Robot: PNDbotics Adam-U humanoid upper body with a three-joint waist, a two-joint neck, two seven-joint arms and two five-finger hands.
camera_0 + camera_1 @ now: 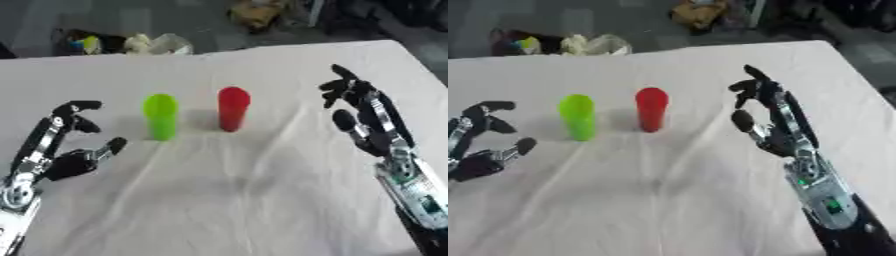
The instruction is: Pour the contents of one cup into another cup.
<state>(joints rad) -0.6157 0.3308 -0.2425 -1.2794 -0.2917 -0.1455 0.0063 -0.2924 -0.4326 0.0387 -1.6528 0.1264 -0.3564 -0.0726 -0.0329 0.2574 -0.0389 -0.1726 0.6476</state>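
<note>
A green cup (161, 117) and a red cup (233, 108) stand upright side by side on the white tablecloth (227, 195), green on the left. My left hand (63, 145) hovers to the left of the green cup, open, fingers and thumb spread toward it, holding nothing. My right hand (366, 115) is raised to the right of the red cup, open with relaxed fingers, well apart from it. What the cups contain is not visible.
The cloth is wrinkled in front of the cups. Beyond the table's far edge lie bags and clutter (131, 44) on a dark floor. The table's right edge (420, 65) runs close behind my right hand.
</note>
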